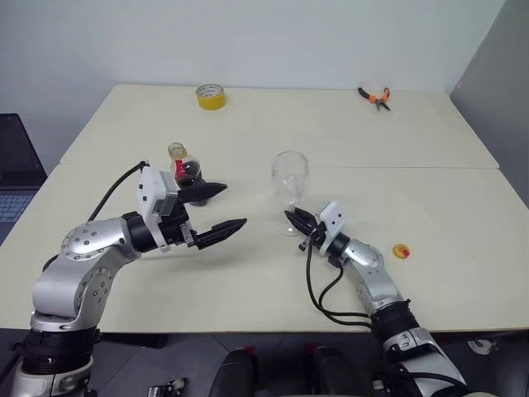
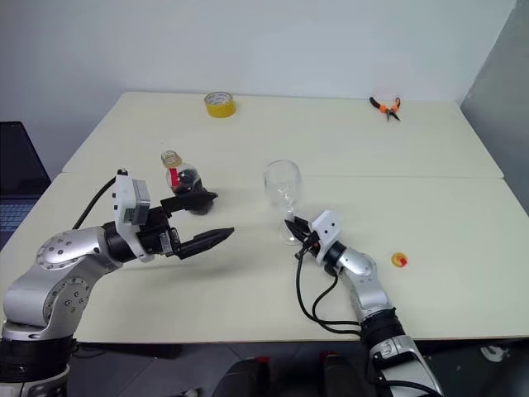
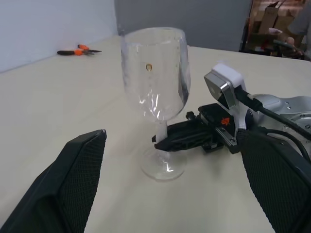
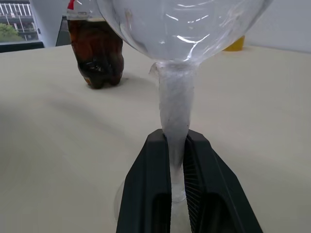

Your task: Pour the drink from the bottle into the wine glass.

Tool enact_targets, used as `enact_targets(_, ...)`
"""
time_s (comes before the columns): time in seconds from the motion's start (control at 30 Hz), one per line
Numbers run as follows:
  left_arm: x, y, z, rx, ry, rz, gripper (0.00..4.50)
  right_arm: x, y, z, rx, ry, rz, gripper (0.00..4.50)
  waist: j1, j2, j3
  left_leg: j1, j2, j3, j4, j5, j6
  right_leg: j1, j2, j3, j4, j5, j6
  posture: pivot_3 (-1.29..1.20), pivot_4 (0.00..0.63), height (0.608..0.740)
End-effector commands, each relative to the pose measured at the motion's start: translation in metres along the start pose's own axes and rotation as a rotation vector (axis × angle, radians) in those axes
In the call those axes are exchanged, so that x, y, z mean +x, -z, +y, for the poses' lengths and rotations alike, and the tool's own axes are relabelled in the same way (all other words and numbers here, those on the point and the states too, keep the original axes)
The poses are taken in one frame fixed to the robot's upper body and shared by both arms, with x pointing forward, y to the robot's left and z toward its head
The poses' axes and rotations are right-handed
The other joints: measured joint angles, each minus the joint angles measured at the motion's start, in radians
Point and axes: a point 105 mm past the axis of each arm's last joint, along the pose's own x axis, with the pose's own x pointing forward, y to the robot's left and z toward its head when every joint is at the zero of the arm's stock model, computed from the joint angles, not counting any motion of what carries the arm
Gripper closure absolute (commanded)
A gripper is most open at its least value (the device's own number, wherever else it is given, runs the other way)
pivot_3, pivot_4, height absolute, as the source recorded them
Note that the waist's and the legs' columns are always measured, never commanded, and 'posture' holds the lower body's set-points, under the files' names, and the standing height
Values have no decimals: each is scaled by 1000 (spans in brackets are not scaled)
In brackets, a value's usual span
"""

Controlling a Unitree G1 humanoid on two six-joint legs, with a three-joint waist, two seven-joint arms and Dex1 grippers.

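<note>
1. A wide cream table (image 1: 248, 281) made of two tops pushed together fills the middle of the head view.
2. The left gripper (image 1: 216, 208) reaches in from the lower left of the frame, fingers spread wide and holding nothing. One fingertip lies just in front of the bottle; the wine glass stands apart, to its right.
3. The right gripper (image 1: 296, 220) comes up from the lower right. Its two black fingers (image 4: 150, 194) are pinched shut on the wine glass's stem, just above the foot.
4. The wine glass (image 1: 290, 180) stands upright at the centre of the frame, clear and empty.
5. The bottle (image 1: 187, 168) stands upright left of centre, just beyond the left gripper, its cap off and the neck open. The dark brown drink (image 4: 97, 53) fills its lower part.
6. A yellow tape roll (image 1: 210, 96) sits near the table's far edge, upper centre-left.
7. Orange-handled pliers (image 1: 376, 97) lie in the upper right.
8. A small yellow bottle cap (image 1: 401, 251) lies on the table right of the right gripper, well apart from the bottle.
</note>
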Motion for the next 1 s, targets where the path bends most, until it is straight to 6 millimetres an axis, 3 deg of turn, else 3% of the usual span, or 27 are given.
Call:
enact_targets(0.03, 4, -18, -3, 79, 25, -37, 0, 1, -1, 2, -17, -26, -5, 4387, 0, 0, 0, 0, 0, 0, 0, 0, 0, 0, 0, 0, 0, 0, 0, 0, 150, 740)
enact_targets(0.17, 3, -21, -6, 80, 47, -36, 0, 0, 2, 1, -9, -30, 9, 4387, 0, 0, 0, 0, 0, 0, 0, 0, 0, 0, 0, 0, 0, 0, 0, 0, 150, 740)
enact_targets(0.6, 2, -23, -3, 98, 44, -35, 0, -2, 2, -6, -39, -34, 33, 35, 0, 0, 0, 0, 0, 0, 0, 0, 0, 0, 0, 0, 0, 0, 0, 0, 150, 740)
enact_targets(0.83, 4, -22, -3, 101, 26, -47, 0, -11, 3, -7, -40, -51, 63, 35, 2, 0, 0, 0, 0, 0, 0, 0, 0, 0, 0, 0, 0, 0, 0, 0, 150, 740)
enact_targets(1.0, 1, -21, -7, 86, -32, -70, 0, -48, -24, -7, -28, -87, 62, 35, 4, 0, 0, -1, 0, 0, 0, 0, 0, 0, -1, 0, -2, 0, 0, 0, 150, 740)
